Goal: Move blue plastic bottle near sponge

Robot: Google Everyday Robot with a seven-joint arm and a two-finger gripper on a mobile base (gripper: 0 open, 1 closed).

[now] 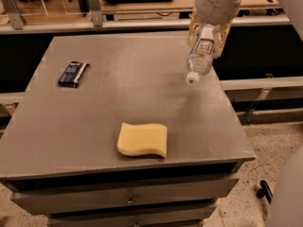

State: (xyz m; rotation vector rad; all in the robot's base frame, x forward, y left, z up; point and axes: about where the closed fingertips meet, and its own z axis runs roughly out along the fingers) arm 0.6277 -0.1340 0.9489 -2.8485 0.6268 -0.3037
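My gripper point(207, 34) is above the table's right side, shut on the blue plastic bottle point(199, 58). The bottle is clear with a white label and a white cap. It hangs tilted, cap down and towards me, lifted off the grey table point(118, 93). The sponge point(143, 139), a pale yellow block with wavy edges, lies flat near the table's front edge, below and left of the bottle and apart from it.
A flat dark blue packet point(73, 74) lies on the table's left side. The table's right edge point(232, 112) drops to a speckled floor. A shelf rail point(142, 25) runs behind the table. Drawers point(128, 200) sit under the front edge.
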